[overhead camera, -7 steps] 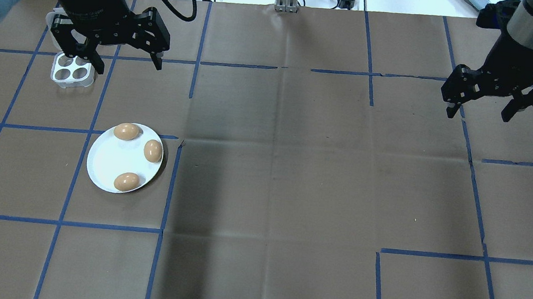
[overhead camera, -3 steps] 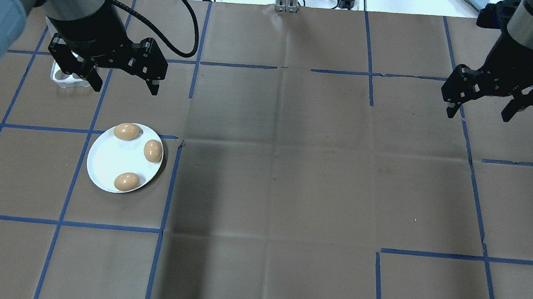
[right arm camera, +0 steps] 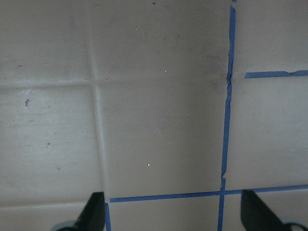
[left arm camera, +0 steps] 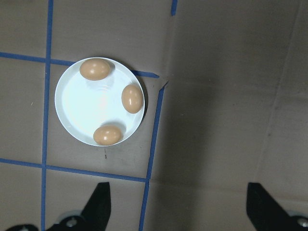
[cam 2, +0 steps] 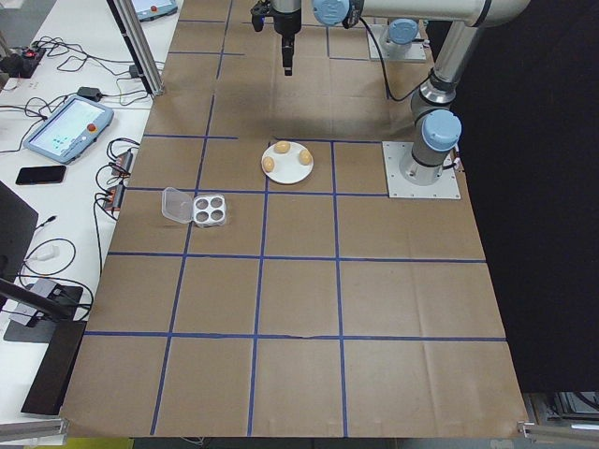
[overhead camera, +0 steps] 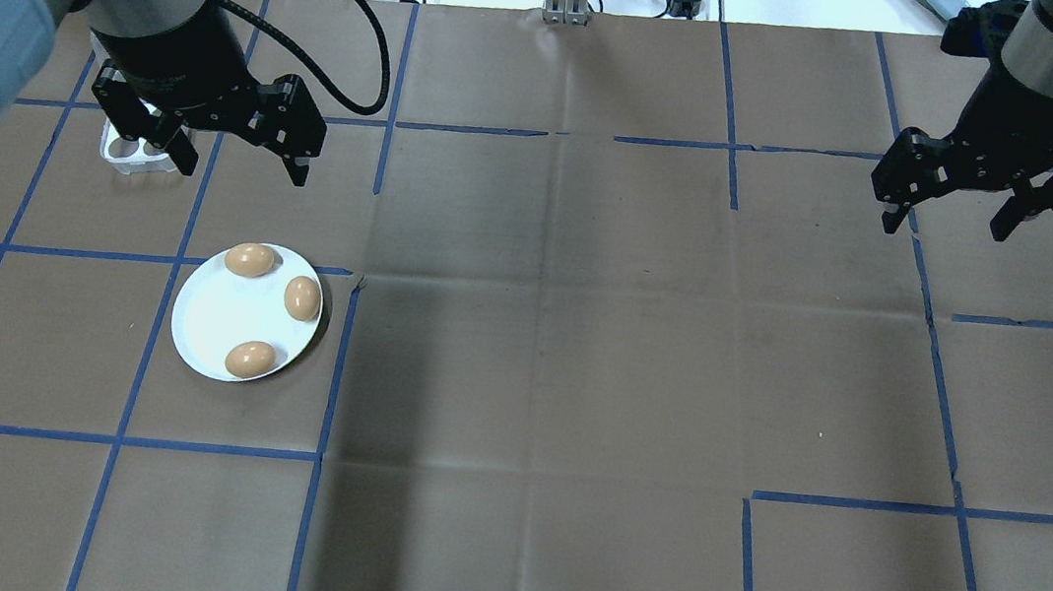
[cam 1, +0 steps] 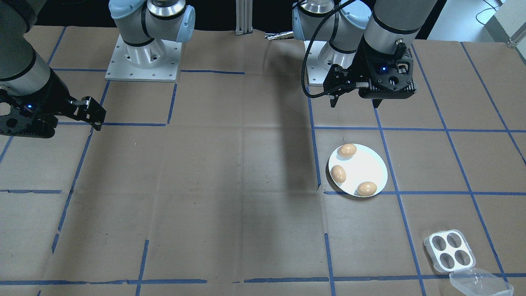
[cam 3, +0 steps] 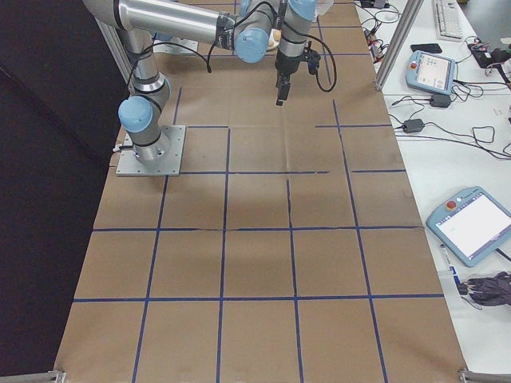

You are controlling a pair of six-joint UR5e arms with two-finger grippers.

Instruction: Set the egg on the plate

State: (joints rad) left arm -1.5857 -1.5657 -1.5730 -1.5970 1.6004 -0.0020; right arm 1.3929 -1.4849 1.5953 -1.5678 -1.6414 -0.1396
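The brown paper-covered table (overhead camera: 578,361) with its blue tape grid takes up most of every view, and over it hang the two arms. The left gripper (overhead camera: 236,151) hovers high, at about 12 o'clock from the plate in the overhead view, its fingers spread wide with nothing between them — the wrist view looks straight down between the two black fingertips onto bare paper and the plate beyond. The right gripper (overhead camera: 954,217) hangs well apart over the far side of the table, also spread and empty. The plate (overhead camera: 216,320), round and white, sits flat across a tape line; on it lie three brown eggs (overhead camera: 251,260), set near the rim at roughly 12, 2 and 5 o'clock as seen from overhead, none touching another. The egg tray (cam 1: 450,250) lies well away from the plate, its four cups all empty and its clear lid (cam 1: 478,282) hinged open beside it. No loose egg shows anywhere on the table — so the task looks done, as far as can be judged, with nothing left to carry.
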